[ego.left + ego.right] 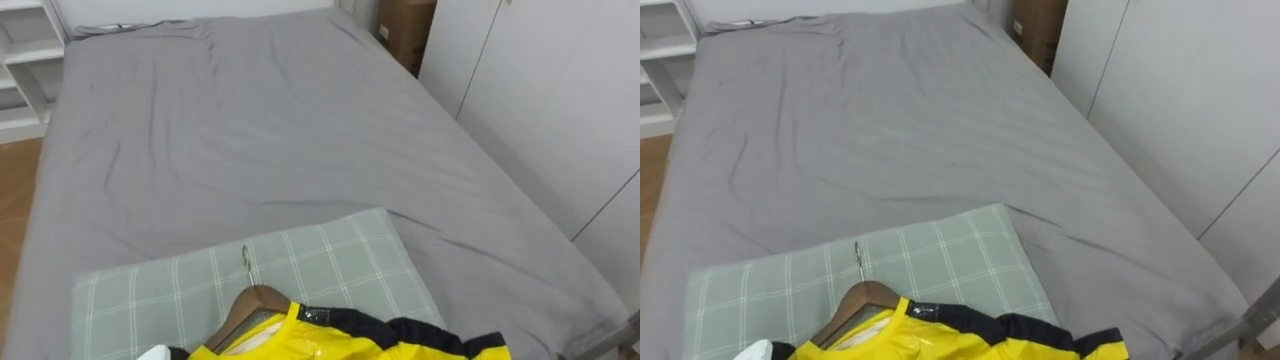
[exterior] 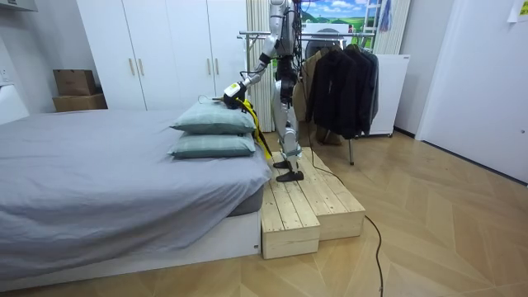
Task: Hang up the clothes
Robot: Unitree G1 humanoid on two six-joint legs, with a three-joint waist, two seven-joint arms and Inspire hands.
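Pick-up step, judging by yellow jacket (image 1: 350, 338) on wooden hanger (image 1: 250, 303) lying on upper of 2 pillows (image 1: 330, 260), left hand (image 2: 233, 91) at it, grip unreadable; next needing lift and turn toward clothes rack (image 2: 256, 35).

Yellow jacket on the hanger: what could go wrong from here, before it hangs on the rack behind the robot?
1. Part of the yellow jacket hangs down beside the pillows; it may catch there or slip off the wooden hanger when lifted.
2. The robot stands on a raised wooden platform with a step; turning toward the rack could cause a misstep.
3. Dark clothes already crowd one end of the rack, so the hook may find little free room there.
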